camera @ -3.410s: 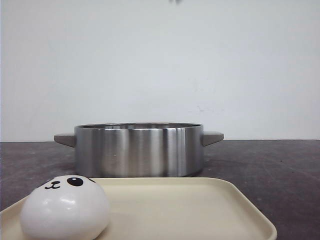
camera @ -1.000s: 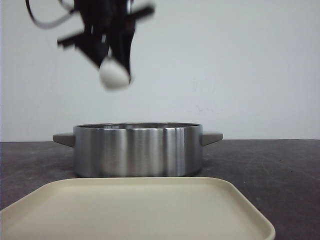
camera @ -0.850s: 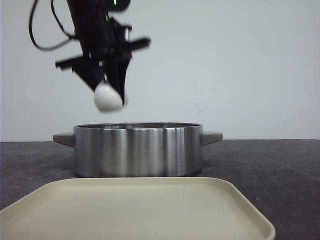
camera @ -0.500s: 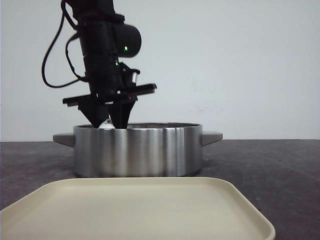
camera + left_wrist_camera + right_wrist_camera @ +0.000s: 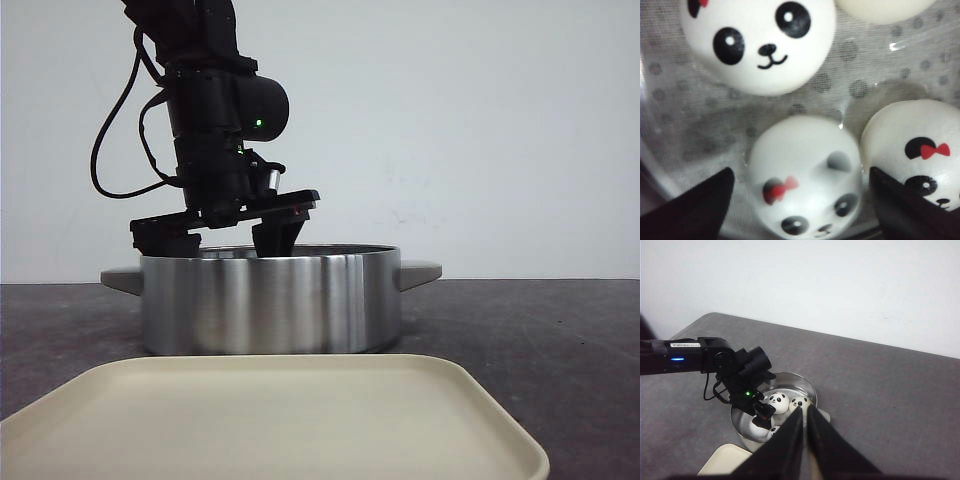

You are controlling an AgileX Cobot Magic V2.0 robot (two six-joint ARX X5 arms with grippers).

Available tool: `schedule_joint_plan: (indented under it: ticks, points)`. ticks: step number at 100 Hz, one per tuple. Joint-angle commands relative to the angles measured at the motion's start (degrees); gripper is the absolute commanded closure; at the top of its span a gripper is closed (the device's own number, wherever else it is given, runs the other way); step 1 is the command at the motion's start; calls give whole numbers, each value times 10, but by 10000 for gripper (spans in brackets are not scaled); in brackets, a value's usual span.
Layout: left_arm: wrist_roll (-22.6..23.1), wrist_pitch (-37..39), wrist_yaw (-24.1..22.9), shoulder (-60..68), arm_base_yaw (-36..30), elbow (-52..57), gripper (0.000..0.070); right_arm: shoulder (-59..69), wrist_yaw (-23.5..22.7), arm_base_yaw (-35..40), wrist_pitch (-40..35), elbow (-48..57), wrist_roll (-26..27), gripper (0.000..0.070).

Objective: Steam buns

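Note:
Four white panda-face buns lie on the perforated liner inside the steel pot (image 5: 270,300). In the left wrist view, one bun with a red bow (image 5: 805,150) lies between my left gripper's (image 5: 801,172) spread fingers, with a gap on each side. Another bow bun (image 5: 920,145) lies beside it, a third with a bow beyond, and a fourth (image 5: 885,6) at the frame edge. In the front view my left gripper (image 5: 222,245) is open, its fingertips dipped below the pot rim. My right gripper (image 5: 803,432) is shut and empty, high above the pot (image 5: 810,390).
An empty cream tray (image 5: 280,420) lies in front of the pot, also in the right wrist view (image 5: 725,460). The pot has grey side handles (image 5: 418,270). The dark table (image 5: 540,340) extends to the right. A white wall stands behind.
My left gripper came down with a bun into the pot and opened, leaving the bun on the liner. The pot shifted slightly left. The tray has been empty since the bun was lifted.

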Motion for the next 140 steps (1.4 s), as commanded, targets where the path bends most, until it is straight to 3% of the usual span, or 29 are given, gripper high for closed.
schedule_joint_plan:
  ticks: [1, 30, 42, 48, 59, 60, 75, 97, 110, 118, 128, 132, 140]
  points:
    - [-3, -17, -1, 11, -1, 12, 142, 3, 2, 6, -42, 10, 10, 695]
    - [6, -106, -11, -3, 0, 123, 143, 3, 7, 6, -42, 10, 2, 695]
    - [2, -93, -23, -53, -14, 181, 154, 2, 88, 6, -41, 9, 1, 695]
    - [1, -66, -46, -94, -29, 191, 258, -3, 119, 7, -41, 3, 1, 694]
    - [-1, -22, -82, -180, -68, 191, 684, -25, 156, 16, -40, -29, 1, 694]
    - [-1, -19, -84, -188, -72, 191, 700, -29, 161, 17, -39, -33, 1, 694]
    - [4, -14, -137, -290, -151, 189, 690, -107, 209, 47, -21, -135, 1, 694]
    - [-5, -47, -274, -394, -339, 148, 690, -268, 192, 70, 89, -344, 2, 693]
    - [-56, -64, -414, -440, -464, 61, 690, -352, 155, 89, 180, -456, -15, 694]
    - [-115, -97, -496, -464, -527, 7, 690, -383, 119, 99, 231, -504, -43, 694]
    - [-225, -159, -588, -494, -589, -48, 691, -399, 77, 104, 278, -546, -65, 693]
    - [-296, -197, -633, -510, -615, -68, 691, -398, 71, 104, 283, -554, -74, 693]
    - [-396, -255, -694, -536, -648, -94, 693, -395, 72, 104, 291, -563, -96, 694]
